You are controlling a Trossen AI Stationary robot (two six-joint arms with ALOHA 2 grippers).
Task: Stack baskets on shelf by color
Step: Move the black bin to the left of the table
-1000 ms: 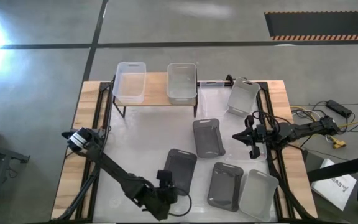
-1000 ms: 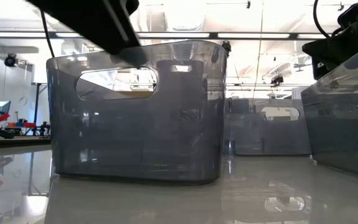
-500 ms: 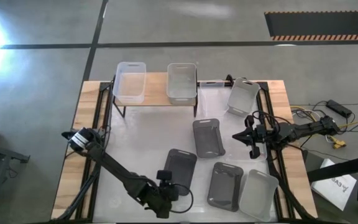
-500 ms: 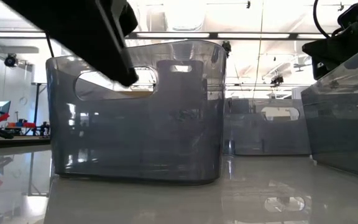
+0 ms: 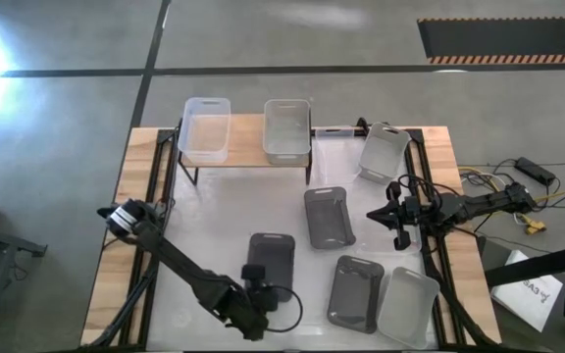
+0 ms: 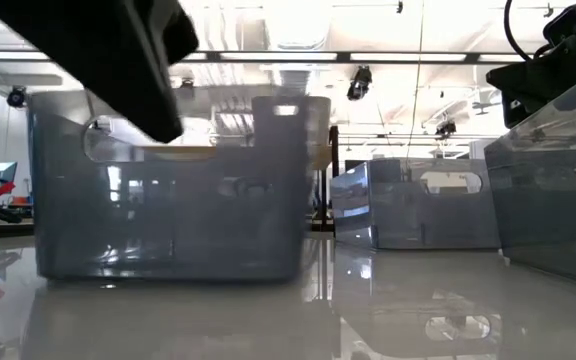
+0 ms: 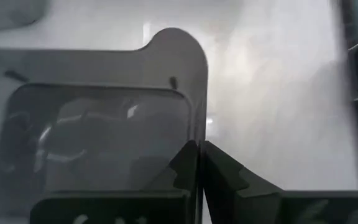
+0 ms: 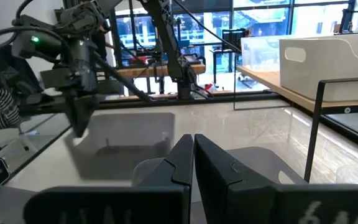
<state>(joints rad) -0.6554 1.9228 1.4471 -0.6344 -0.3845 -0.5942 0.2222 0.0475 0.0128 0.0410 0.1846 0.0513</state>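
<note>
At the worktop's (image 5: 214, 211) near edge, the dark basket (image 5: 271, 263) now sits squared up where a second ago it lay skewed. My left gripper (image 5: 254, 285) has snapped fully closed on its near rim, so I judge it ready to lift toward the shelf (image 5: 246, 140). The right gripper (image 5: 396, 221) waits closed and empty by the right edge.

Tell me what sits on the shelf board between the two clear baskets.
Nothing: in the high view, bare shelf board separates the left clear basket from the right clear basket.
</note>
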